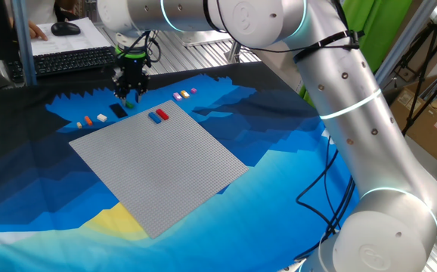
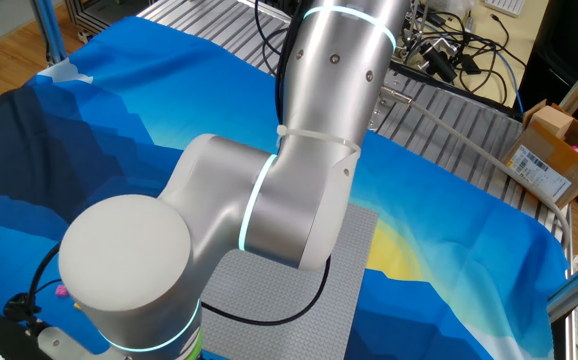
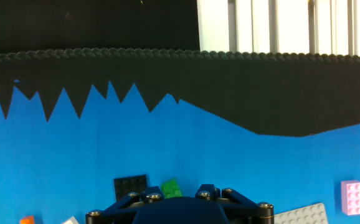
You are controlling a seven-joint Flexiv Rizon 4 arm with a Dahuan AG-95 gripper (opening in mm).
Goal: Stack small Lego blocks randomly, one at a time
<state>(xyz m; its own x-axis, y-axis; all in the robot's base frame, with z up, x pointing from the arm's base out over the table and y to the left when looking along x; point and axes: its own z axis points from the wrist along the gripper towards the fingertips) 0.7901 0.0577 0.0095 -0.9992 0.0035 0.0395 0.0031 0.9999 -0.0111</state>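
Several small bricks are lying loose on the blue cloth beyond the far edge of the grey baseplate [image 1: 158, 162]: an orange and white group [image 1: 91, 119], a black piece [image 1: 118, 110], a green brick [image 1: 130, 103], and a pink and yellow cluster [image 1: 184, 94]. Two more, blue [image 1: 155, 116] and red [image 1: 162, 113], are sitting on the baseplate itself. Pointing straight down, the gripper [image 1: 130, 92] is hanging low over the green brick, apparently lining up a pick; the fingers are partly open, not yet gripping. Next, it needs to be closing squarely on that brick before lifting.
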